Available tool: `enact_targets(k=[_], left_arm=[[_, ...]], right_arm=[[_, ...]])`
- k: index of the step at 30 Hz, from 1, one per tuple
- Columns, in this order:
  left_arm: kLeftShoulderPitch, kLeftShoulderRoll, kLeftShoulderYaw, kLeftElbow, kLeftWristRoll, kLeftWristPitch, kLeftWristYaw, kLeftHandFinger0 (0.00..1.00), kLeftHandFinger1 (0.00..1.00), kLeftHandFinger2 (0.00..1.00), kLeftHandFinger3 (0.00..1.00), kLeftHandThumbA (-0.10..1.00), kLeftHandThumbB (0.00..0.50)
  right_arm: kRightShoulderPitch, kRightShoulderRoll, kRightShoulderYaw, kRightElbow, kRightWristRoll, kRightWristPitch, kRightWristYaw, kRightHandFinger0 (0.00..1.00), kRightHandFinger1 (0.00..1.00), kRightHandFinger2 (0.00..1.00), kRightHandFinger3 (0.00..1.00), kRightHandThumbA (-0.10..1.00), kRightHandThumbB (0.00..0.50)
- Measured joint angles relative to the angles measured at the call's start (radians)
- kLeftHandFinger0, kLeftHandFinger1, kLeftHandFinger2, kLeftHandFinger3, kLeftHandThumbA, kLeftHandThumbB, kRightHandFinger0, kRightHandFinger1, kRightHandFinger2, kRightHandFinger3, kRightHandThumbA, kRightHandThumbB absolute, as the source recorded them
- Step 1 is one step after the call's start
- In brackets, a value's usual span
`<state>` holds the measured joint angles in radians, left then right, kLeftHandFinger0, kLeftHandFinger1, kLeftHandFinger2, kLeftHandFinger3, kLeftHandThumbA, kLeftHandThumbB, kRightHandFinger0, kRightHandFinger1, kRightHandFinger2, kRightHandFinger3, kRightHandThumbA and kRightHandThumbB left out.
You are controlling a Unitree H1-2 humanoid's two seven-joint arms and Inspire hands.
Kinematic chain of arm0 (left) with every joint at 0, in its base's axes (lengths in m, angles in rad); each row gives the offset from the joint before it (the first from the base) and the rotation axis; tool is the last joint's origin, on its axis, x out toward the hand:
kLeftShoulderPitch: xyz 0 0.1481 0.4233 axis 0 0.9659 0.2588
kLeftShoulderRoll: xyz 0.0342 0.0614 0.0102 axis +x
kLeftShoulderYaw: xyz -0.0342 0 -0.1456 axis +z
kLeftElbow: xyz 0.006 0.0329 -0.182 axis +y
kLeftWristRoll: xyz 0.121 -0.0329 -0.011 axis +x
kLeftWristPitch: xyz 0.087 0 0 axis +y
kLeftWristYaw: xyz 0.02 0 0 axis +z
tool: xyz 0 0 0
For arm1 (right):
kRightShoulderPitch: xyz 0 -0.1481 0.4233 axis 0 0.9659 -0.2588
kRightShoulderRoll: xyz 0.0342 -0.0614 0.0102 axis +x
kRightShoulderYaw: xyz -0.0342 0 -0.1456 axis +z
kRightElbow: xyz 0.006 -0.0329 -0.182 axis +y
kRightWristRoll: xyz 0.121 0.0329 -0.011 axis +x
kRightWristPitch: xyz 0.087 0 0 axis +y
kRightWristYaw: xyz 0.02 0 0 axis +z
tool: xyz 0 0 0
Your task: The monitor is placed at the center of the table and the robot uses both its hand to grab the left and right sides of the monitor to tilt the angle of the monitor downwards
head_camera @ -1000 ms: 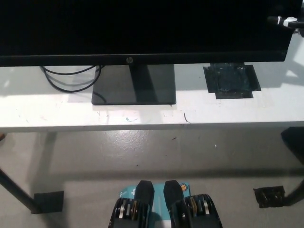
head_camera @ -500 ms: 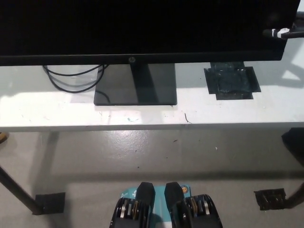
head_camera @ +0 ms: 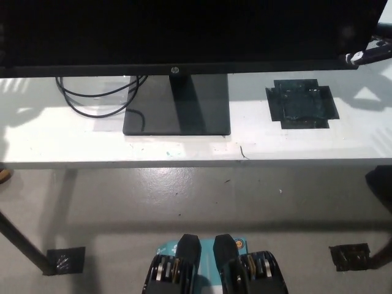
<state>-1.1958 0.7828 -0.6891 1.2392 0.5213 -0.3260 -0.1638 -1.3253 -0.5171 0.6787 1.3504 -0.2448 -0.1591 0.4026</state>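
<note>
Where the white table runs across the head view, the monitor stands near its middle, its dark screen filling the top of the picture and its flat black base resting on the tabletop beneath it. The right hand shows only as a small dark and white tip at the monitor's right edge, touching or just beside it; whether it grips cannot be told. Black cables loop left of the base. A patch of dark tape lies right of the base.
</note>
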Motion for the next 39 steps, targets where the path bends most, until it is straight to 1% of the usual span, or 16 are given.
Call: enact_targets(k=[5, 8, 11, 14, 15, 20, 21, 25, 26, 31, 32, 33, 36, 37, 38, 39], left_arm=[[-0.013, -0.018, -0.079, 0.035, 0.040, 0.010, 0.067, 1.00, 1.00, 1.00, 1.00, 0.77, 0.493], [-0.027, -0.027, -0.126, 0.057, 0.060, 0.022, 0.110, 1.00, 1.00, 1.00, 1.00, 0.81, 0.480], [-0.035, -0.036, -0.165, 0.074, 0.084, 0.036, 0.145, 1.00, 1.00, 1.00, 1.00, 0.86, 0.499], [-0.045, -0.049, -0.204, 0.094, 0.109, 0.052, 0.180, 1.00, 1.00, 1.00, 1.00, 0.82, 0.493], [-0.048, -0.052, -0.213, 0.098, 0.116, 0.056, 0.187, 1.00, 1.00, 1.00, 1.00, 0.82, 0.497], [-0.063, -0.062, -0.267, 0.129, 0.136, 0.075, 0.242, 1.00, 1.00, 1.00, 1.00, 0.85, 0.457], [-0.065, -0.064, -0.276, 0.133, 0.141, 0.077, 0.249, 1.00, 1.00, 1.00, 1.00, 0.86, 0.461], [-0.067, -0.071, -0.304, 0.145, 0.162, 0.086, 0.279, 1.00, 1.00, 1.00, 1.00, 0.82, 0.445], [-0.067, -0.073, -0.306, 0.148, 0.163, 0.086, 0.286, 1.00, 1.00, 1.00, 1.00, 0.85, 0.422], [-0.061, -0.074, -0.273, 0.149, 0.163, 0.082, 0.311, 1.00, 1.00, 1.00, 1.00, 0.85, 0.416], [-0.060, -0.074, -0.268, 0.149, 0.164, 0.082, 0.314, 1.00, 1.00, 1.00, 1.00, 0.91, 0.429], [-0.053, -0.074, -0.237, 0.143, 0.159, 0.072, 0.318, 1.00, 1.00, 1.00, 1.00, 0.88, 0.427], [0.013, -0.063, -0.097, 0.090, 0.120, 0.036, 0.334, 1.00, 1.00, 1.00, 1.00, 0.87, 0.427], [0.033, -0.063, -0.064, 0.077, 0.112, 0.028, 0.338, 1.00, 1.00, 1.00, 1.00, 0.98, 0.457], [0.064, -0.057, -0.027, 0.041, 0.099, 0.024, 0.341, 1.00, 1.00, 1.00, 1.00, 0.96, 0.432], [0.097, -0.047, 0.006, 0.001, 0.087, 0.024, 0.341, 1.00, 1.00, 1.00, 1.00, 0.94, 0.427]], right_arm=[[-0.001, 0.006, 0.034, 0.008, -0.023, -0.011, -0.072, 1.00, 1.00, 1.00, 1.00, 0.52, 0.500], [0.000, 0.011, 0.060, 0.015, -0.038, -0.014, -0.120, 1.00, 1.00, 1.00, 1.00, 0.52, 0.500], [0.000, 0.018, 0.078, 0.024, -0.047, -0.013, -0.163, 1.00, 1.00, 1.00, 1.00, 0.50, 0.500], [0.000, 0.026, 0.093, 0.034, -0.054, -0.013, -0.207, 1.00, 1.00, 1.00, 1.00, 0.54, 0.500], [0.001, 0.028, 0.098, 0.036, -0.055, -0.013, -0.216, 1.00, 1.00, 1.00, 1.00, 0.53, 0.500], [0.004, 0.038, 0.122, 0.048, -0.070, -0.013, -0.284, 1.00, 1.00, 1.00, 1.00, 0.53, 0.500], [0.005, 0.039, 0.123, 0.050, -0.072, -0.013, -0.294, 1.00, 1.00, 1.00, 1.00, 0.55, 0.500], [0.014, 0.043, 0.126, 0.051, -0.079, -0.017, -0.344, 1.00, 1.00, 1.00, 1.00, 0.53, 0.500], [0.018, 0.044, 0.126, 0.051, -0.082, -0.018, -0.357, 1.00, 1.00, 1.00, 1.00, 0.56, 0.495], [0.051, 0.044, 0.096, 0.036, -0.090, -0.047, -0.435, 1.00, 1.00, 1.00, 1.00, 0.55, 0.500], [0.056, 0.044, 0.092, 0.034, -0.092, -0.053, -0.448, 1.00, 1.00, 1.00, 1.00, 0.54, 0.483], [0.073, 0.041, 0.060, 0.006, -0.089, -0.065, -0.454, 1.00, 1.00, 1.00, 1.00, 0.54, 0.475], [0.174, 0.005, -0.066, -0.127, -0.062, -0.098, -0.457, 1.00, 1.00, 1.00, 1.00, 0.54, 0.477], [0.199, 0.000, -0.091, -0.158, -0.055, -0.106, -0.457, 1.00, 1.00, 1.00, 1.00, 0.71, 0.500], [0.234, -0.006, -0.127, -0.207, -0.045, -0.110, -0.457, 1.00, 1.00, 1.00, 1.00, 0.71, 0.500], [0.264, -0.011, -0.151, -0.242, -0.036, -0.111, -0.457, 1.00, 1.00, 1.00, 1.00, 0.71, 0.500]])
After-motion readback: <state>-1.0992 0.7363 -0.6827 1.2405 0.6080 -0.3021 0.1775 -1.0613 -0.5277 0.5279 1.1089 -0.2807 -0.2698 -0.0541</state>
